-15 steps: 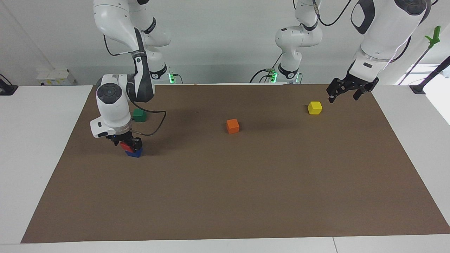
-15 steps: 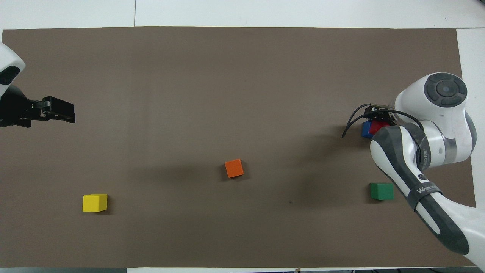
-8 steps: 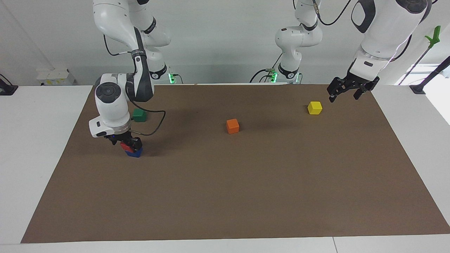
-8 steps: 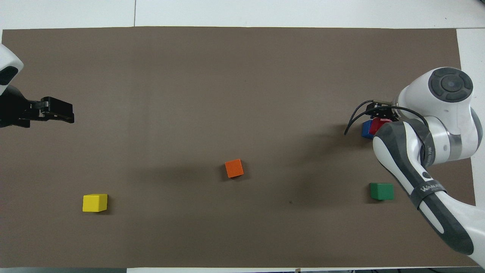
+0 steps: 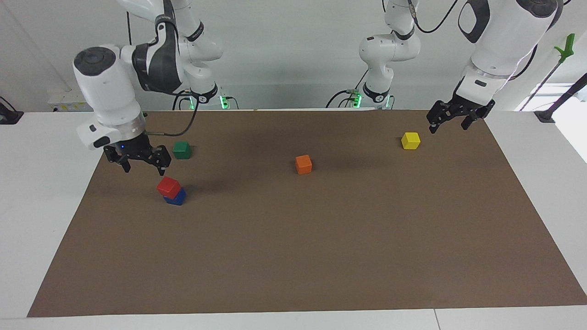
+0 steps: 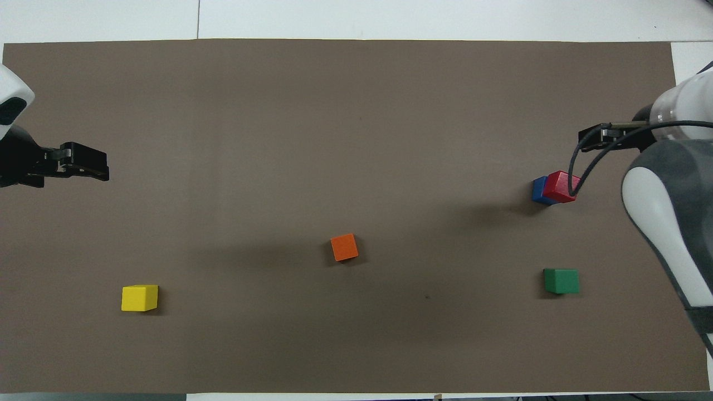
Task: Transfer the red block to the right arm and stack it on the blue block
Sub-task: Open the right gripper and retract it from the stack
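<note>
I've let go: the right hand [image 5: 142,161] is up off the stack now, fingers spread and empty. The red block [image 5: 168,187] sits on the blue block [image 5: 176,198], toward the right arm's end of the worktop [image 5: 321,238], slightly offset. The left hand [image 5: 454,120] waits open near the yellow block [image 5: 410,140]. Stacking looks done.

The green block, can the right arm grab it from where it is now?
Probably yes. The green block sits alone on the mat, nothing on it or touching it. The right gripper hangs open up near the stack, holding nothing; the red block sits on the blue block, apart.
</note>
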Controlling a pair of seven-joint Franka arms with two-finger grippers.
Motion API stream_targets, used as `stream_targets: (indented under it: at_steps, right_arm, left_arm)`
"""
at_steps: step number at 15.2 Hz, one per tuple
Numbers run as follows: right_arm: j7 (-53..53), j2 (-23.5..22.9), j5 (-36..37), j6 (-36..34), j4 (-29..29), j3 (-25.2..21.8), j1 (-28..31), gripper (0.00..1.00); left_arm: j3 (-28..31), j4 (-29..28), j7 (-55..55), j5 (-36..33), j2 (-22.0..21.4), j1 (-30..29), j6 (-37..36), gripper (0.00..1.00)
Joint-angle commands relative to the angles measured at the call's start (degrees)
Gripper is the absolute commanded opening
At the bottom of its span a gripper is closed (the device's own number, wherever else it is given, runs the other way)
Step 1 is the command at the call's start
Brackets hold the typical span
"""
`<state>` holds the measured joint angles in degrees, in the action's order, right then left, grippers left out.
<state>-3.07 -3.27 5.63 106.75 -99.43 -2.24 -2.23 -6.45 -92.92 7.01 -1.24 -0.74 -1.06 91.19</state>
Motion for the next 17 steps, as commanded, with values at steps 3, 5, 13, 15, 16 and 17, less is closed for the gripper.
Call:
stream_targets:
  at_steps: [3, 5, 13, 15, 16, 17]
  right_arm:
    - [4.6, 0.9, -2.0, -15.9, 10.8, 0.8, 0.6, 1.0]
    - [4.6, 1.9, -3.1, -20.9, 12.5, 0.6, 0.6, 1.0]
    - [4.5, 6.8, -3.1, -27.8, 9.3, 0.2, 1.4, 1.0]
    - [4.2, 7.0, -3.1, -24.8, 8.4, 0.2, 1.4, 1.0]
    - [3.7, 7.4, -3.1, -22.8, 7.8, 0.2, 1.3, 1.0]
    - [3.6, 7.5, -3.2, -21.3, 7.3, 0.2, 1.4, 1.0]
  left_arm:
    - [0.3, -1.3, -0.3, -0.3, -1.3, 0.1, -0.4, 1.0]
    - [0.3, -1.3, -0.3, -0.3, -1.3, 0.0, -0.3, 1.0]
    - [0.3, -1.3, -0.3, -0.3, -1.3, 0.0, -0.4, 1.0]
    - [0.3, -1.2, -0.3, -0.3, -1.3, 0.0, -0.3, 1.0]
    - [0.3, -1.3, -0.3, -0.3, -1.3, 0.0, -0.4, 1.0]
    - [0.3, -1.3, -0.3, -0.3, -1.3, 0.0, -0.4, 1.0]
